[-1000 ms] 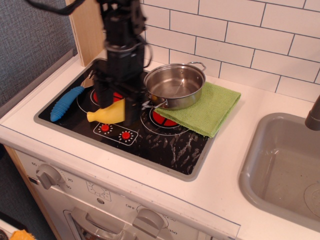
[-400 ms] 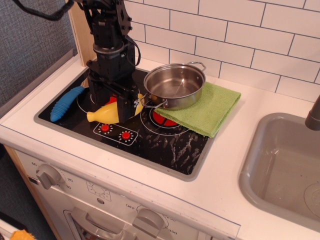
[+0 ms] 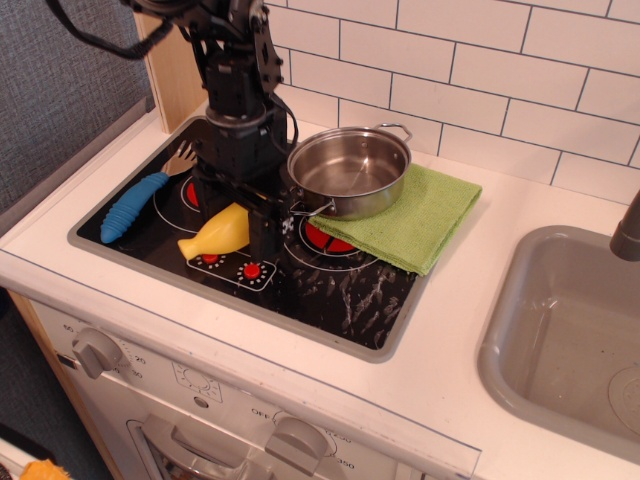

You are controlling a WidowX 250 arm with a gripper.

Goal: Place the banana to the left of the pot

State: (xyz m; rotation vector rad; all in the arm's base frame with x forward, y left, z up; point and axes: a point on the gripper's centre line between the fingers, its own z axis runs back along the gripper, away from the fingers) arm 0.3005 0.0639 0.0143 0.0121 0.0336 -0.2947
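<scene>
The yellow banana (image 3: 215, 236) lies low on the black stove top, left of and in front of the pot, its narrow neck pointing left over the red knob marks. My gripper (image 3: 238, 222) stands over its thick end, with one finger on each side, and looks shut on it. The shiny steel pot (image 3: 349, 170) stands on the back right burner, partly on the green cloth, just to the right of my gripper. The arm hides the banana's thick end.
A blue-handled fork (image 3: 137, 203) lies on the stove's left side. A folded green cloth (image 3: 425, 215) lies under and to the right of the pot. A grey sink (image 3: 565, 330) is at the right. A white tiled wall is behind, and a wooden panel at the back left.
My gripper has moved slightly right and down with the banana. The banana now sits lower on the stove and is tilted more, neck down to the left.
</scene>
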